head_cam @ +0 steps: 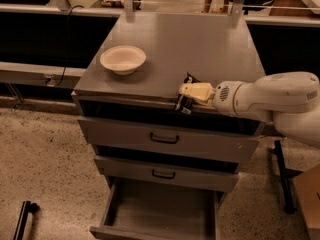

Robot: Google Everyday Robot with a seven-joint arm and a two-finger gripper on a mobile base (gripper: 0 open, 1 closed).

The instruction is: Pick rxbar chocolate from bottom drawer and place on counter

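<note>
Rxbar chocolate (183, 103), dark wrapper (pale markings), in gripper (185, 90) at counter (200, 49) edge

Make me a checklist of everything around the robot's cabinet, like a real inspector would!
Surface: counter, grey metal, slightly glossy.
Job's things: rxbar chocolate held at the counter's front edge; bottom drawer open, nothing seen inside.
Clutter: pale bowl on the counter's left part.
Grippers: gripper shut on the rxbar chocolate, at the front edge.
Cables: black cable hangs left of the cabinet.
Surroundings: speckled floor; upper drawers with black handles.
</note>
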